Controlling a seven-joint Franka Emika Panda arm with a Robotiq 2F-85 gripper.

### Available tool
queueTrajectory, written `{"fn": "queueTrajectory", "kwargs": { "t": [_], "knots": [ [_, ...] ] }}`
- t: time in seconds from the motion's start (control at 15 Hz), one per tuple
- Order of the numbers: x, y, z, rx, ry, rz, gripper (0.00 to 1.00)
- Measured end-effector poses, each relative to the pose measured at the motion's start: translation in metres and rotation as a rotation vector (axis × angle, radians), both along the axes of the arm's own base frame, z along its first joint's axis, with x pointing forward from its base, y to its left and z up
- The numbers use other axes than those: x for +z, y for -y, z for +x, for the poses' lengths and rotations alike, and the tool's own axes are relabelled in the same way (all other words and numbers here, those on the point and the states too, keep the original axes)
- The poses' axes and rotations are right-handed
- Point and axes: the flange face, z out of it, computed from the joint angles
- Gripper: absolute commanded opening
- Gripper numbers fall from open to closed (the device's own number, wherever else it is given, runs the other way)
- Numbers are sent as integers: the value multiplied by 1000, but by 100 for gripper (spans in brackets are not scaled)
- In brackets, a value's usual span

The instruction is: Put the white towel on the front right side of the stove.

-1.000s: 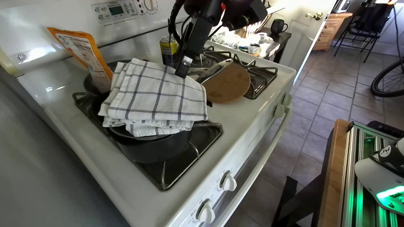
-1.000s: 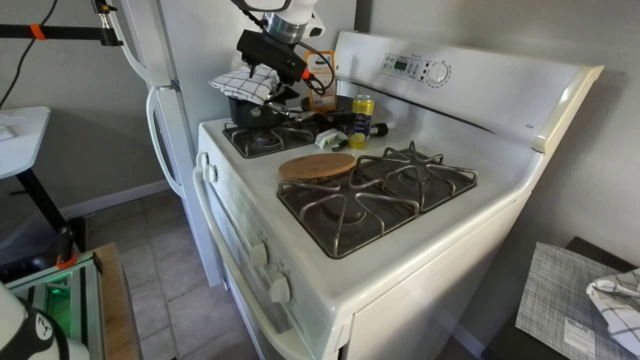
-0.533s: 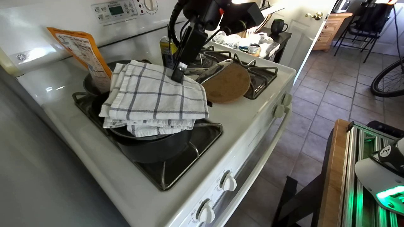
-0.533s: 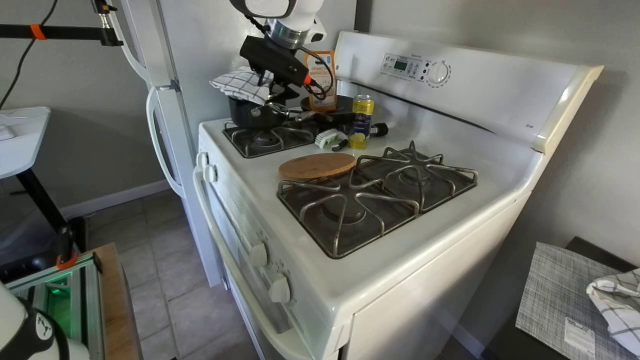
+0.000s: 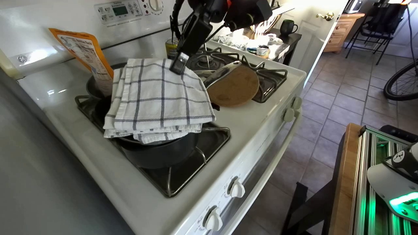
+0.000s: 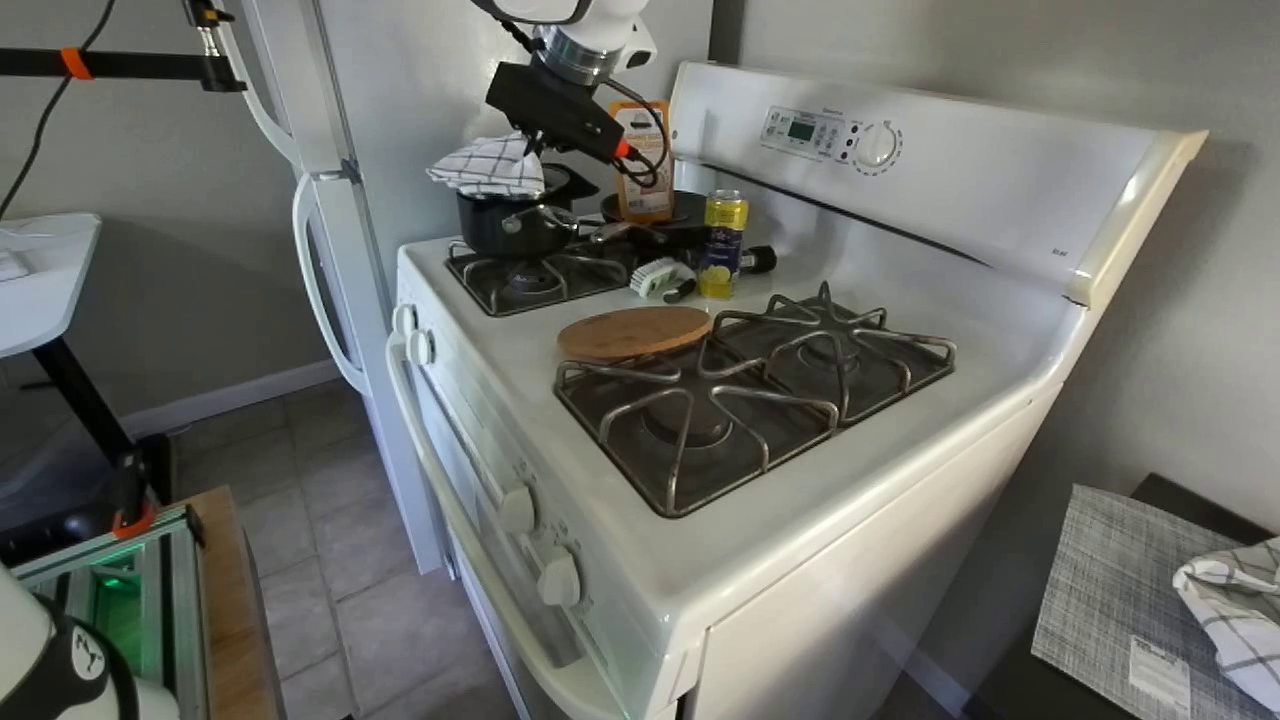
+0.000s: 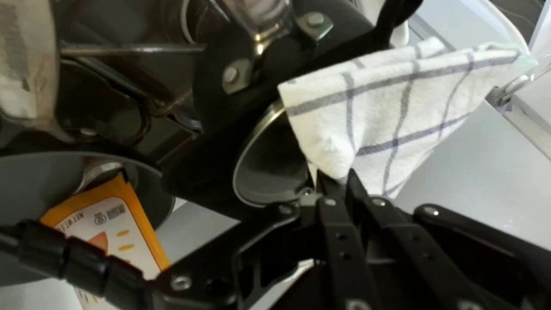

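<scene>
Towel [image 5: 163, 98], white with thin dark checks and folded in layers, is over the mouth of a dark pot [image 5: 160, 153], its near folds overlapping the rim in an exterior view. Whether the pot bears any of its weight, I cannot tell. The gripper [image 7: 337, 177] stands above the far right part of the towel and is closed on it: in the wrist view a small pinch of fabric sits between the two fingertips, and the rest slopes away from them.

The pot stands on the left grate [image 5: 169, 182] of the white stove [image 5: 243, 127], at the front, so the towel is well apart from the right grate [image 6: 775, 402]. Between the two grates, at the edge of the right one, lies a brown disc [image 5: 236, 86]. Farther back are a yellow and blue can [image 6: 723, 245], upright, and a brush [image 6: 660, 278] with white bristles. At the far left an orange-edged pouch [image 5: 86, 52] leans in a dark pan [image 5: 92, 89].

Pale knobs [image 5: 214, 220] and a long oven handle [image 5: 265, 176] line the stove's front; its raised back panel [image 6: 960, 190] carries a small display and a round dial. To the left stands a refrigerator [image 6: 400, 100]. Near right, in an exterior view, a second checked cloth [image 6: 1245, 620] lies on a gray mat [image 6: 1110, 570]. A dark mug [image 5: 286, 27] shows in the far background.
</scene>
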Motion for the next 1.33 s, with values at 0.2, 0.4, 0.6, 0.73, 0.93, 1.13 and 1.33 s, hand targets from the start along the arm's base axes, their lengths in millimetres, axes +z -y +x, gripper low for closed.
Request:
{"fn": "queueTrajectory", "kwargs": {
  "t": [0.2, 0.4, 0.6, 0.73, 0.93, 1.13, 1.33],
  "knots": [
    [38, 14, -6, 37, 57, 35, 2],
    [80, 36, -20, 88, 100, 55, 2],
    [117, 63, -39, 182, 111, 11, 2],
    [137, 87, -53, 257, 107, -52, 2],
    [157, 134, -73, 371, 78, -168, 2],
    [166, 181, -90, 463, 40, -270, 2],
    [164, 215, -99, 518, 8, -341, 7]
  ]
}}
